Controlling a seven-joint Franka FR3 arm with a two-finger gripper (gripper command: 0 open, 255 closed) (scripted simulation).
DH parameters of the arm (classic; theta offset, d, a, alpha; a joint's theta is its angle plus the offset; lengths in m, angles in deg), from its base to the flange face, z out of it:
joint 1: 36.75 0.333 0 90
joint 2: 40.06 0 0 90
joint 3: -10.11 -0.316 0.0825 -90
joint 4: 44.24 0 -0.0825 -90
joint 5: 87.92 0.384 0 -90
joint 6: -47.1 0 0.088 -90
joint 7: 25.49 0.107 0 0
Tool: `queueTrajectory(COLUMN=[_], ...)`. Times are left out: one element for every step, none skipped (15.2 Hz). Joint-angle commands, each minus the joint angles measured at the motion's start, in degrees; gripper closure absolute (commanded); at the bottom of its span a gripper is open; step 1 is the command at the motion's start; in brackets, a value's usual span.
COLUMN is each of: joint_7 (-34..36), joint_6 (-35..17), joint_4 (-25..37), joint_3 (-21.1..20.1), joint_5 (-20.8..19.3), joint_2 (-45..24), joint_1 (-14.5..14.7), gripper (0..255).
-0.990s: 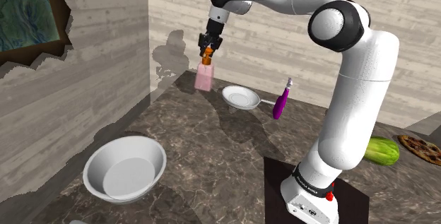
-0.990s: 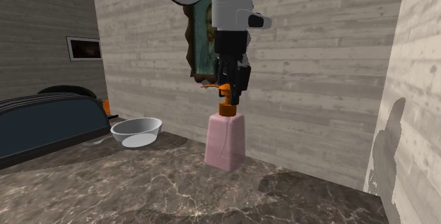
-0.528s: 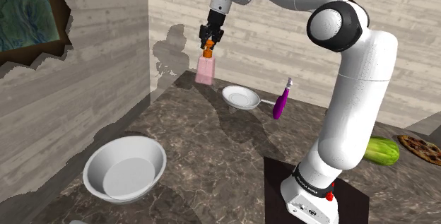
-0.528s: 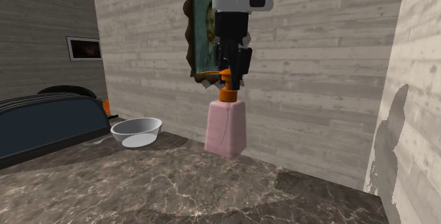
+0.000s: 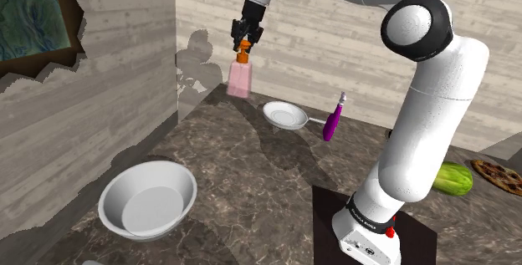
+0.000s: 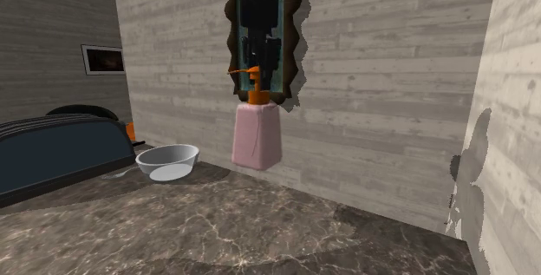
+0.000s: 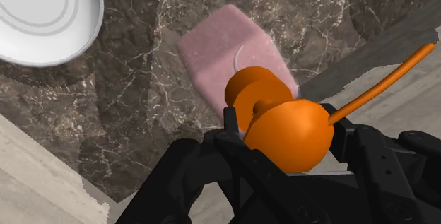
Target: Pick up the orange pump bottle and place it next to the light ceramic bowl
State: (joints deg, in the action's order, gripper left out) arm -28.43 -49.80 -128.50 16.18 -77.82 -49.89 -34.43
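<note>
Pump bottle (image 6: 257, 134) — boxy pink body, orange top

Arm (image 5: 428, 129) extended high; hand (image 5: 243, 43) pointing down, clasping pump bottle (image 5: 239, 80).

A dark marbled countertop (image 5: 251, 180) carries the robot's stand (image 5: 376, 230). A light bowl (image 5: 147, 198) sits well to the shoulder view's left of the stand. A white pan (image 5: 285, 115) and a purple utensil (image 5: 333, 121) lie beyond the stand.
</note>
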Motion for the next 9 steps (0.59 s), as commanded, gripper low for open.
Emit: queueTrajectory(joint_7=[2.6, 3.8, 4.9, 6.1, 7.4, 8.6, 9.8, 11.1, 12.3], joint_6=[1.2, 1.6, 2.0, 2.4, 2.8, 3.3, 3.8, 4.4, 4.9], joint_4=[-0.1, -0.3, -0.5, -0.6, -0.6, -0.5, -0.4, -0.2, 0.2], joint_3=[-0.9, -1.3, -1.8, -2.3, -2.8, -3.3, -3.8, -4.3, -4.8], joint_5=[-0.5, -0.7, -0.8, -1.0, -1.2, -1.4, -1.5, -1.7, -1.8], joint_2=[1.6, 2.4, 3.2, 3.9, 4.6, 5.2, 5.7, 6.2, 6.6], joint_1=[1.4, 2.1, 2.7, 3.4, 4.0, 4.6, 5.3, 5.9, 6.5], gripper=[255, 255, 255, 255, 255, 255, 255, 255, 255])
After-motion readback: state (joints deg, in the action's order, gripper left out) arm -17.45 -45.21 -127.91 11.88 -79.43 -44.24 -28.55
